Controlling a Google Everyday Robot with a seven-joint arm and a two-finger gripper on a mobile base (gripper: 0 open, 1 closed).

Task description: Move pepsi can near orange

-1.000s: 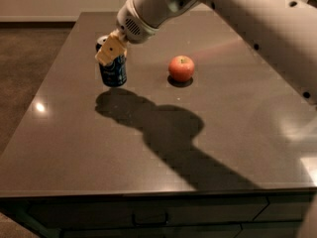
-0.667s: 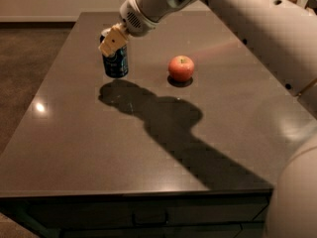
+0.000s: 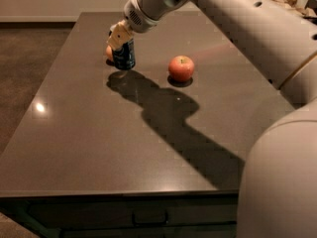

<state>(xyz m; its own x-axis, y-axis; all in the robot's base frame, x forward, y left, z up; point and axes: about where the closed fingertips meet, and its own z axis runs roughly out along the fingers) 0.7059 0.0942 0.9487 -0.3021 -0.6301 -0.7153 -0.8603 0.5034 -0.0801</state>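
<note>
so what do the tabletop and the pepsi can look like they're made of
Tabletop: glossy dark surface, maybe polished stone or laminate; it mirrors a light spot. Pepsi can: likely thin printed metal, judging by its dark blue sheen; the pincer grips its top, toward the table's far edge.

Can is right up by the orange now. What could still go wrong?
The orange peeks out just behind the pepsi can; any further push could bump it and send it rolling. The gripper sits at the can's top, so a sideways retreat might tip the can.
</note>
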